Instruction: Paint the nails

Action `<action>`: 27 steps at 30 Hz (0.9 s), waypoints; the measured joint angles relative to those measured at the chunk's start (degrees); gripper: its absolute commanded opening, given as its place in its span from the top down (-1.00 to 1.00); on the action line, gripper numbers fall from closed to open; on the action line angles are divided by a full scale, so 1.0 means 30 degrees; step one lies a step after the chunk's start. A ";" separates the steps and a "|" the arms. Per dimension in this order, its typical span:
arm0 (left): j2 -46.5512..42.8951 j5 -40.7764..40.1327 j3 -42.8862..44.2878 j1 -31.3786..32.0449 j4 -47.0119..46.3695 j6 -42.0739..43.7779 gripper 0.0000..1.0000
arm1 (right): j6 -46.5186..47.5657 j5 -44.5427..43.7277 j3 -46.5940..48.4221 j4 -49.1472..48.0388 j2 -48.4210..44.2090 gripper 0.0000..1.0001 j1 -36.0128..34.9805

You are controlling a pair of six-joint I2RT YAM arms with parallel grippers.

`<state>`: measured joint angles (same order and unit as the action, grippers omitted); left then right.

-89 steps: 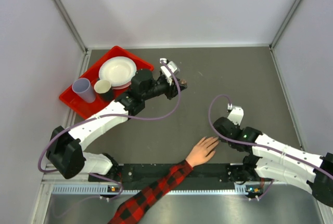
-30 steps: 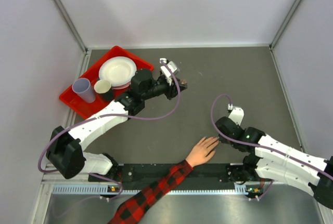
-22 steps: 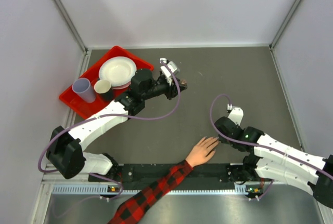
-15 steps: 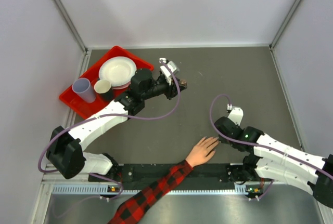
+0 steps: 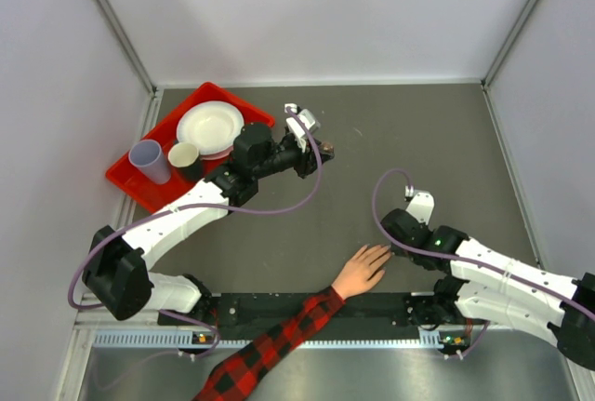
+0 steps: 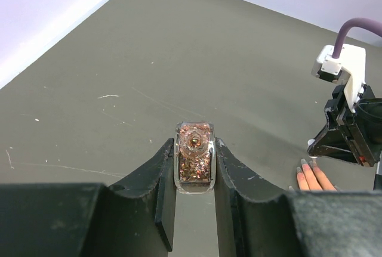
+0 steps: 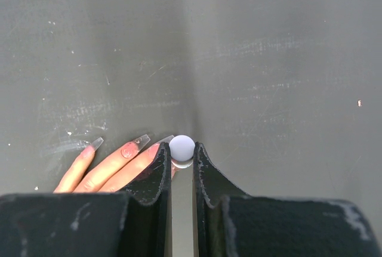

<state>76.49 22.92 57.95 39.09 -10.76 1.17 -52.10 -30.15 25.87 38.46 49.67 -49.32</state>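
The nails (image 7: 142, 141) are long, glossy and translucent, tipping the peach hand (image 5: 361, 271) that lies flat at 6 o'clock on the matte grey table (image 5: 418, 131). Just at its 2 o'clock, your right gripper (image 7: 181, 153) is clamped on a brush (image 7: 182, 146) with a smooth white ball top. Its tip is hidden, so this is likely a stroke in progress. Next, draw lightly along one nail. At 11 o'clock, your left gripper (image 6: 194, 145) pinches a squarish glass bottle (image 6: 194, 163) of coppery glitter.
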 measured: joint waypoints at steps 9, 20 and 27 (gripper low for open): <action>0.0007 0.0000 0.0000 -0.0015 -0.0007 0.0000 1.00 | 0.0160 -0.0073 0.0007 -0.0561 0.0015 1.00 0.0007; 0.0007 0.0000 0.0000 -0.0015 0.0000 0.0000 1.00 | 0.0175 -0.0233 0.0015 -0.0670 0.0488 1.00 0.0109; 0.0000 0.0000 0.0000 -0.0022 -0.0007 0.0000 1.00 | 0.0168 -0.0459 0.0015 -0.0648 0.0495 1.00 0.0131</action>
<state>76.49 22.92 57.95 39.03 -10.79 1.17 -51.59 -31.53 25.91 36.51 51.16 -48.93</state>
